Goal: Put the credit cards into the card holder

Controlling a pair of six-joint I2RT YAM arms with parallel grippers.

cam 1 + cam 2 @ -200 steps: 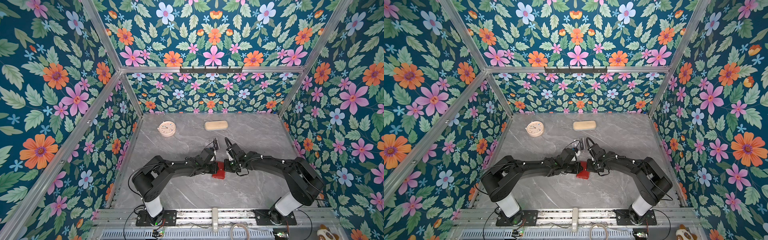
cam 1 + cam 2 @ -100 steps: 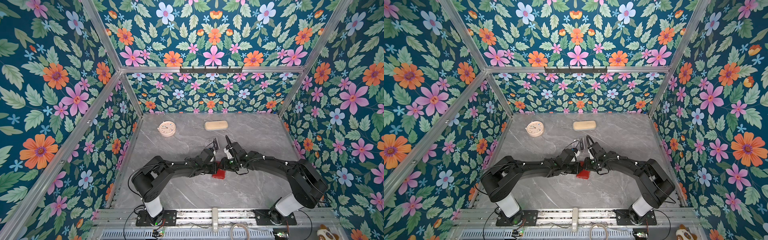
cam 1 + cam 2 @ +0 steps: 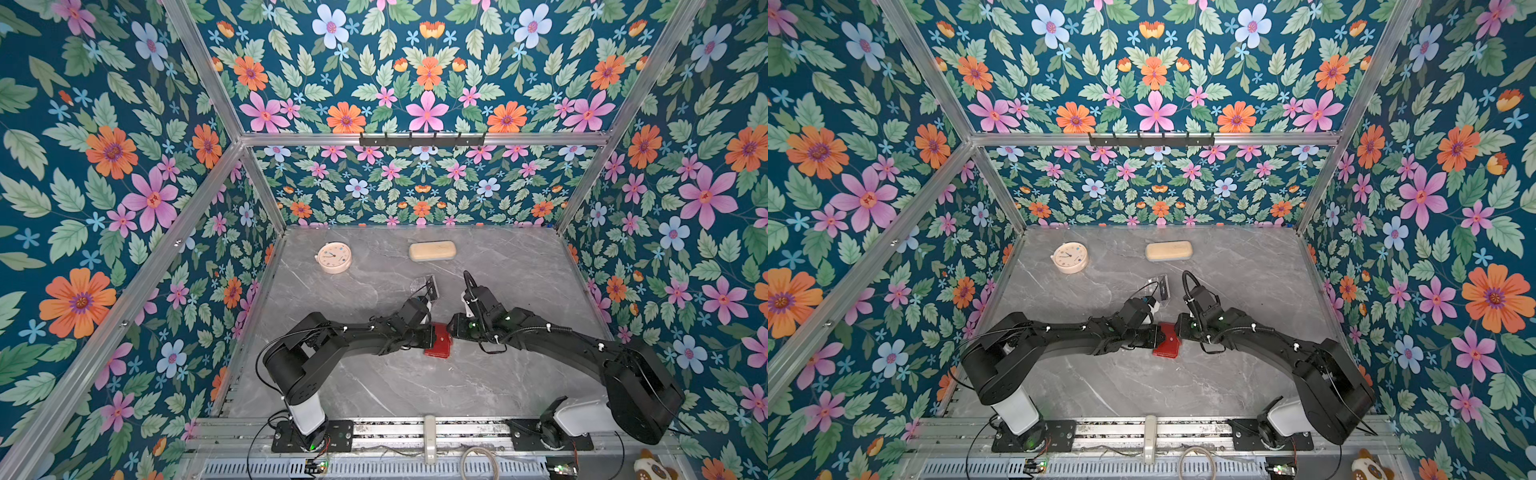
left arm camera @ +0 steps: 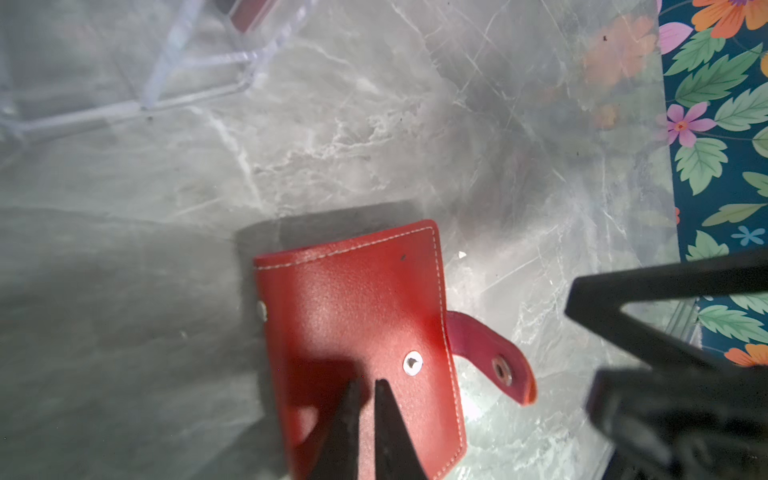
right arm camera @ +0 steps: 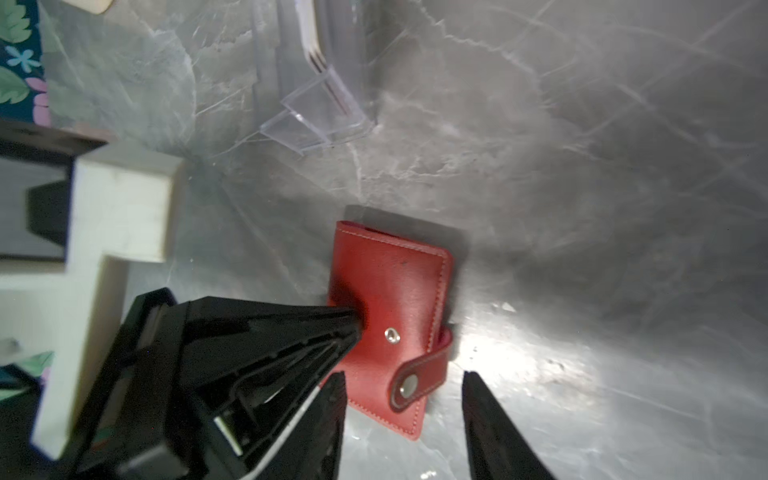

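1. The card holder (image 4: 353, 316) was a small red booklet that looked like leather, with a line of white stitches near its edge.
2. It lay flat and closed on the grey table (image 3: 415, 386), near the middle. In both top views it sat right between the two arms' tips.
3. A round silver stud (image 4: 412, 363) sat on its cover.
4. A red tab (image 4: 490, 357) with its own silver snap curled out from one side. The tab was not pressed onto the stud.
5. The left gripper (image 4: 366, 380) had its jaws pressed almost together, with only a thin gap. Its tips rested on top of the red cover, near one edge, and pinched nothing.
6. The right gripper (image 5: 404, 373) had its jaws spread wide. The tab lay in the space between them. I could not tell if a finger touched the holder.
7. The credit cards (image 3: 1165, 288) stood in a clear stand (image 5: 320, 124), a bit further back on the table and apart from the holder. One dark card showed from above.
8. A round clock (image 3: 334, 257) and a beige case (image 3: 432, 251) lay near the back wall.
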